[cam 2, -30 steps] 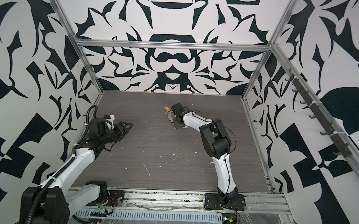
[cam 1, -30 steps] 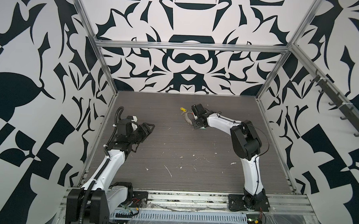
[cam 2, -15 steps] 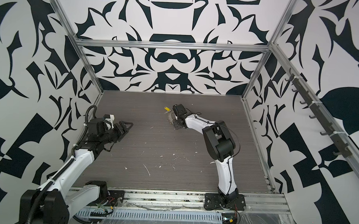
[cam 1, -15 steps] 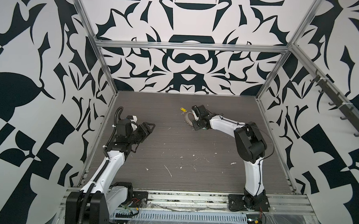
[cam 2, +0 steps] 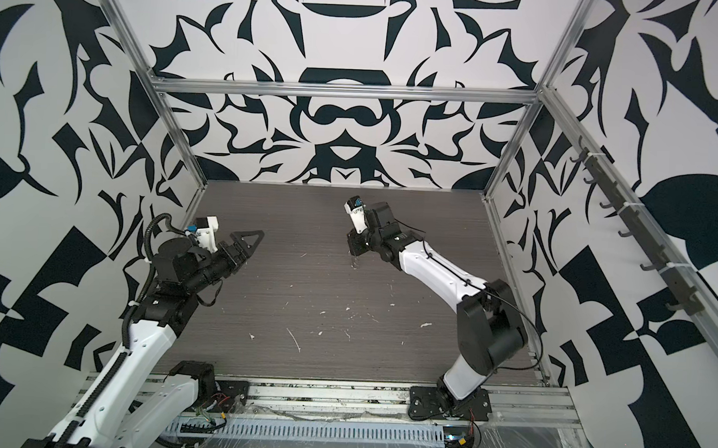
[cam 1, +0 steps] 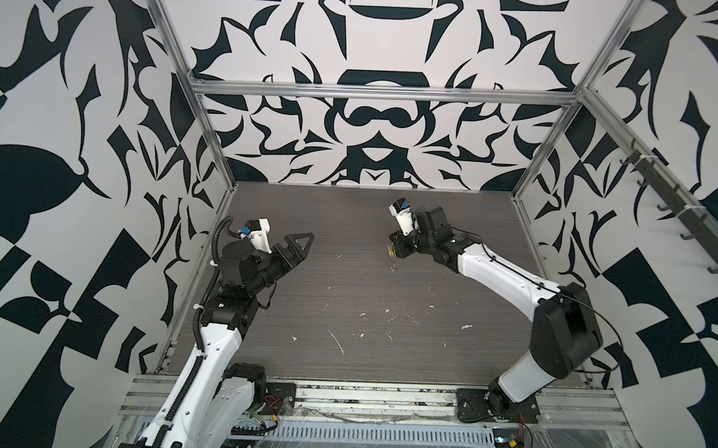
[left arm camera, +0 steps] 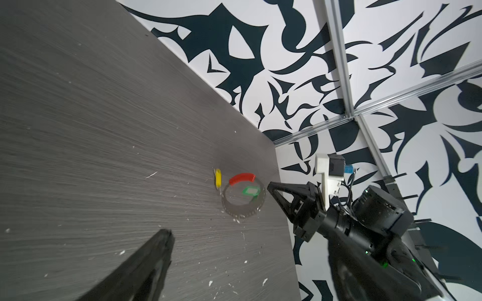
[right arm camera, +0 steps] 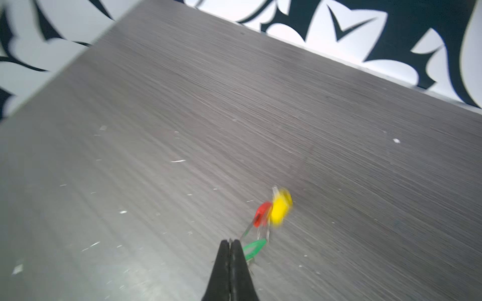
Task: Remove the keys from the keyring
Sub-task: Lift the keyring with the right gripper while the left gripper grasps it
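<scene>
Left wrist view gives the plainest look at the keyring: the pierced silvery hoop faces the lens as a full circle, close over the grey counter, and a red sleeve covers one arc of it. The yellow-tagged key hangs just outside the hoop, beside one end of the sleeve. The green-tagged key shows inside the circle, near the sleeve. The metal blades of both are too small to make out, and I cannot tell whether their wire rings pass through the hoop. The right gripper meets the hoop at the rim opposite the yellow tag. In the right wrist view its jaws are pressed together, tip to tip, with the hoop seen edge-on and blurred right at their points, so they appear to pinch its thin rim. In both top views this gripper points down over the back half of the counter, a little right of the middle, and a speck of yellow shows just under it. The left gripper hangs well apart, near the left wall and above the counter. Its jaws are spread wide and hold nothing. In its own wrist view one black finger reaches toward the ring. Small white flecks lie scattered over the front of the counter.
</scene>
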Robot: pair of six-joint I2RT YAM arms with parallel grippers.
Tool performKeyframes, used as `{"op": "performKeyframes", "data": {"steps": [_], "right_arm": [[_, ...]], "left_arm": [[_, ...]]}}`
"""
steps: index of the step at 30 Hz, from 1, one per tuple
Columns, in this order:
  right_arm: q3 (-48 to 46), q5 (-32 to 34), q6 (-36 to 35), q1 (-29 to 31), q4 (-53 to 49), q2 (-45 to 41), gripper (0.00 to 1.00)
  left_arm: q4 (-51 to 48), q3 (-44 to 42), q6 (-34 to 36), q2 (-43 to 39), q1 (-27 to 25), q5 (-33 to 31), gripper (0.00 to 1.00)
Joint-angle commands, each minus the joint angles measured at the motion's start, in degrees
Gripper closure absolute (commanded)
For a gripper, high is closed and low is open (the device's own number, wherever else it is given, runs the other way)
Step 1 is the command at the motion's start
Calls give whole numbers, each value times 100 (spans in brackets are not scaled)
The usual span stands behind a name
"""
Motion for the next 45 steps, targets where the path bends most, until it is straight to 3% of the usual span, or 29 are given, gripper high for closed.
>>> {"op": "performKeyframes", "data": {"steps": [1,7,12,18,23,26,30,36,45], "right_arm": [[-128,-871,109,9,187,-528,100],[-444,-1825,327,-3,349,-1208,100],[-718,-2616,636,-65,742,-1607,100],[-909,-3623,1136,-215,1266,-1835,100],[-919,-4145,1527,-215,1600,-1911,100],[-931,-4219,1699,-218,1752,-1984,100],[-944,-4343,1888,-222,1972,-2094,100],[-953,-4612,2195,-216,2319,-2155,100],[-972,-4684,2704,-215,2929,-2112,100]], "left_arm": [[335,219,-132,-4,-66,189,1],[879,508,-178,518,-187,1118,2],[1234,691,141,809,-726,1222,18],[1648,1173,386,1439,-1221,2129,42],[1690,1406,825,1672,-1723,2295,51],[1336,1589,1226,1775,-2002,2258,57],[1311,1660,1231,1916,-2073,2451,66],[1763,1600,1038,1928,-2107,2833,69],[1941,1618,1019,1978,-2248,2925,77]]}}
